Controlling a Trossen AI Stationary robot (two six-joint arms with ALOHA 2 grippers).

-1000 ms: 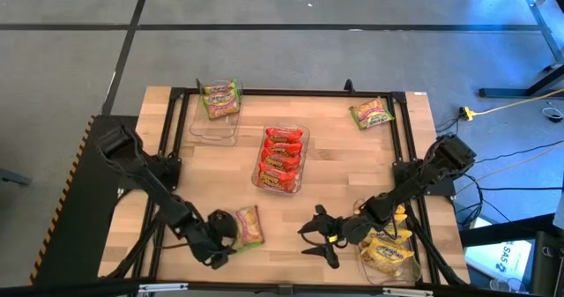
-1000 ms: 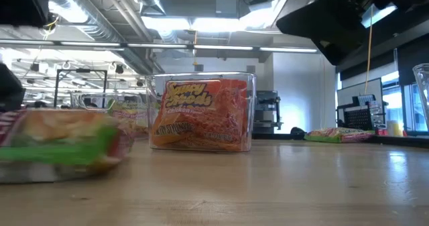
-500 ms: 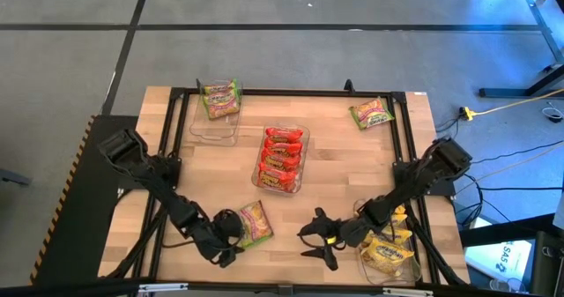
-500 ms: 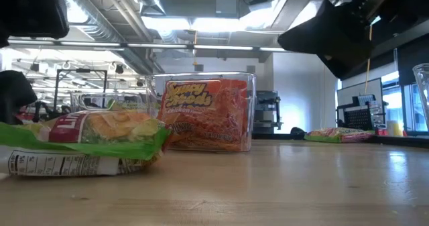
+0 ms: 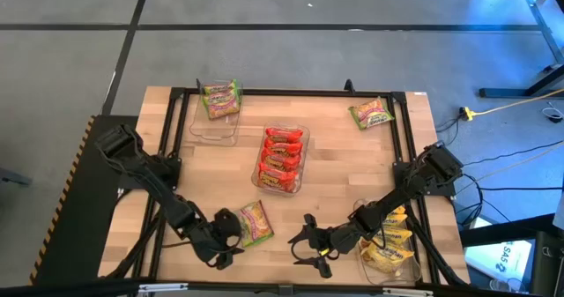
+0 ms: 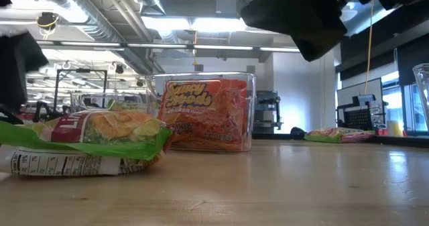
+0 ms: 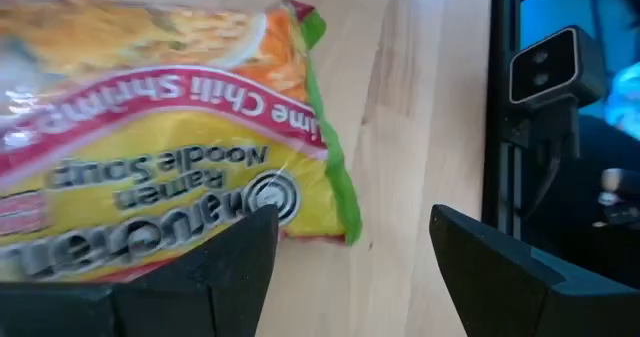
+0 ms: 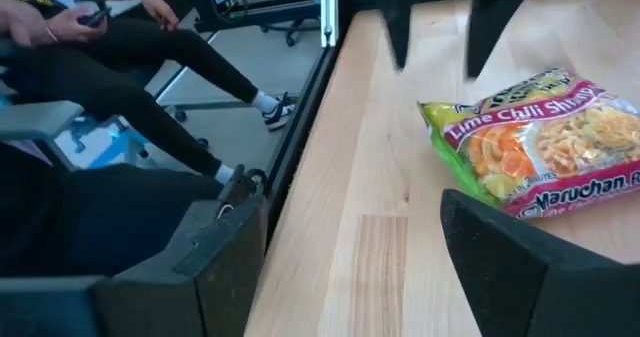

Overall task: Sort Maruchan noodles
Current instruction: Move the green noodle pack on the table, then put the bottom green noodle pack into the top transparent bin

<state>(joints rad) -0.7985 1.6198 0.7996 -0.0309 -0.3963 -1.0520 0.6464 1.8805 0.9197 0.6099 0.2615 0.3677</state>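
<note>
A green Maruchan packet (image 5: 256,222) lies flat on the table near the near edge, also seen in the low view (image 6: 87,142). My left gripper (image 5: 233,241) is open just to the packet's left. In its wrist view (image 7: 350,227) the packet's corner (image 7: 335,212) shows between the fingers, and in the low view the gripper hangs above the packet. My right gripper (image 5: 302,242) is open to the packet's right and faces it (image 8: 540,147). Red packets fill the middle tray (image 5: 282,159). Yellow packets lie in the tray at the near right corner (image 5: 388,248). Two green packets lie in the far left tray (image 5: 220,99).
Another green packet (image 5: 371,113) lies loose near the far right corner. A black frame (image 5: 291,92) runs around the table. Bare wood lies between the middle tray and the right rail. Seated people (image 8: 150,47) show beyond the table's edge in the right wrist view.
The green packet, in motion a second ago, has turned a little, shifted slightly right and settled flat on the table. My left gripper has risen above it. My right gripper has moved toward the table's left and near edge, closer to the packet.
</note>
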